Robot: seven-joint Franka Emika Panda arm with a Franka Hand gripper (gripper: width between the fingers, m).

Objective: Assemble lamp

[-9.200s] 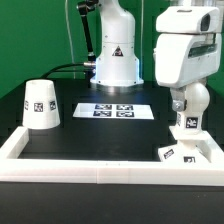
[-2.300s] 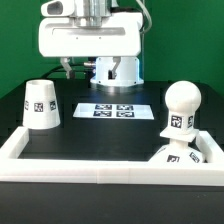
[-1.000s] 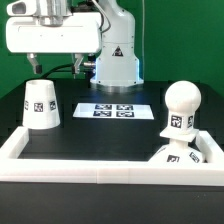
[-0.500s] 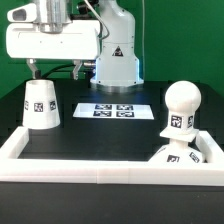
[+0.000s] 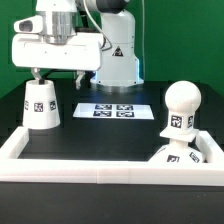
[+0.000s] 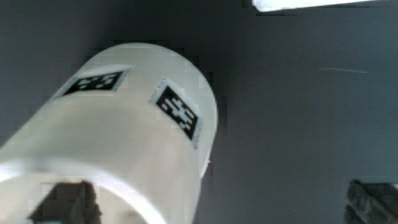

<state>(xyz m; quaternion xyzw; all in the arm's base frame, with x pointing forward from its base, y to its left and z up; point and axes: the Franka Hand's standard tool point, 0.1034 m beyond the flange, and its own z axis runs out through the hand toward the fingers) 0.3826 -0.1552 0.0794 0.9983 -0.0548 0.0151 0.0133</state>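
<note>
The white tapered shade (image 5: 40, 105) stands upright at the exterior view's left, a tag on its side. It fills much of the wrist view (image 6: 125, 140), with two tags showing. My gripper (image 5: 60, 77) hangs open and empty just above the shade and a little to its right; one finger (image 6: 64, 204) is over the shade's open top, the other (image 6: 375, 200) over bare table. The ball-topped bulb (image 5: 181, 107) stands upright on the flat base (image 5: 188, 156) at the front right.
The marker board (image 5: 115, 110) lies at the back middle, in front of the robot's pedestal (image 5: 118, 62). A low white wall (image 5: 100, 172) borders the black table along the front and sides.
My gripper has left the bulb at the right, crossed to the left and come down toward the shade. The bulb and base have turned and shifted a little left; the shade has not moved.
</note>
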